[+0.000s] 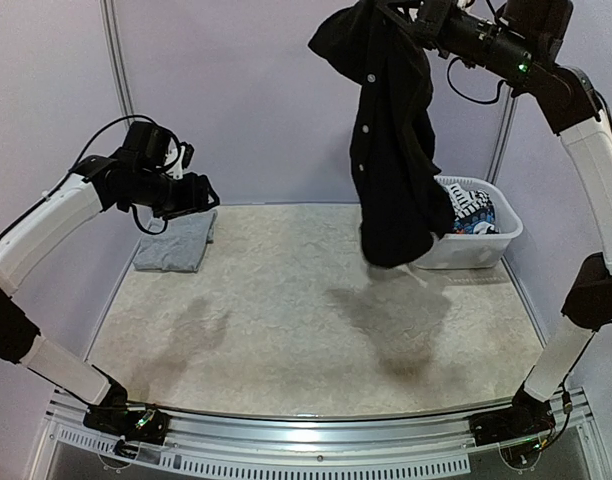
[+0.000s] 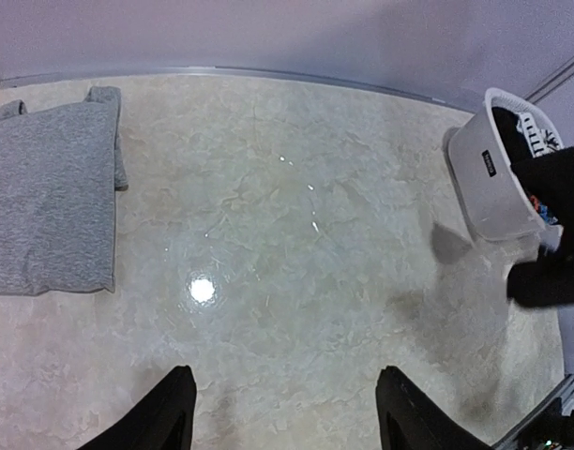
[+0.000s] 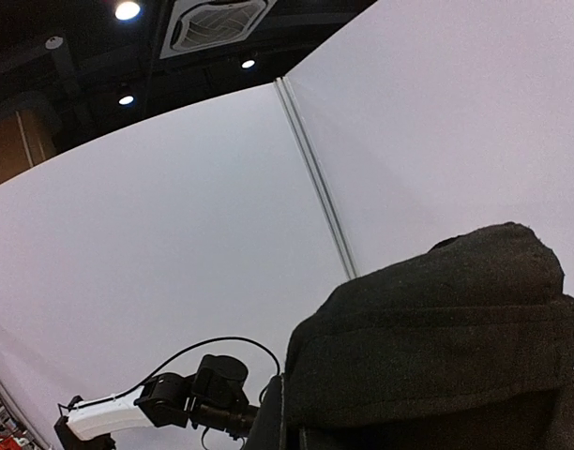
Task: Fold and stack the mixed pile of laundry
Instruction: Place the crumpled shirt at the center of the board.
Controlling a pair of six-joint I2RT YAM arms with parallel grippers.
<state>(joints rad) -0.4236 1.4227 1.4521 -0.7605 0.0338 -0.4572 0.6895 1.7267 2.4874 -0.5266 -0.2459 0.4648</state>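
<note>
1. The table (image 1: pixel 286 330) is the biggest thing. It has a pale, stone-like top and a light wall behind it.
2. The big black garment (image 1: pixel 391 150) hangs up high just right of the middle. It drops down long and loose. Its low end is just by the left side of the basket. I cannot tell if it touches the table.
3. The right arm (image 1: pixel 596 170) reaches up tall, then bends over to the left at the top.
4. The left arm (image 1: pixel 46 225) is on the left side, bent, with its end held up over the far left of the table.
5. The white basket (image 1: pixel 486 245) sits on the far right of the table.
6. The grey top (image 1: pixel 176 243) lies flat and folded on the far left corner of the table.
7. The printed piece (image 1: pixel 476 212) is inside the basket, white, black and blue.
8. The right gripper (image 1: pixel 394 14) is closed tight on the top of the black garment. The cloth bunches over its fingers.
9. The left gripper (image 2: pixel 287 417) has its two fingers wide apart. It holds nothing. It hangs in the air above the table, near the grey top.
</note>
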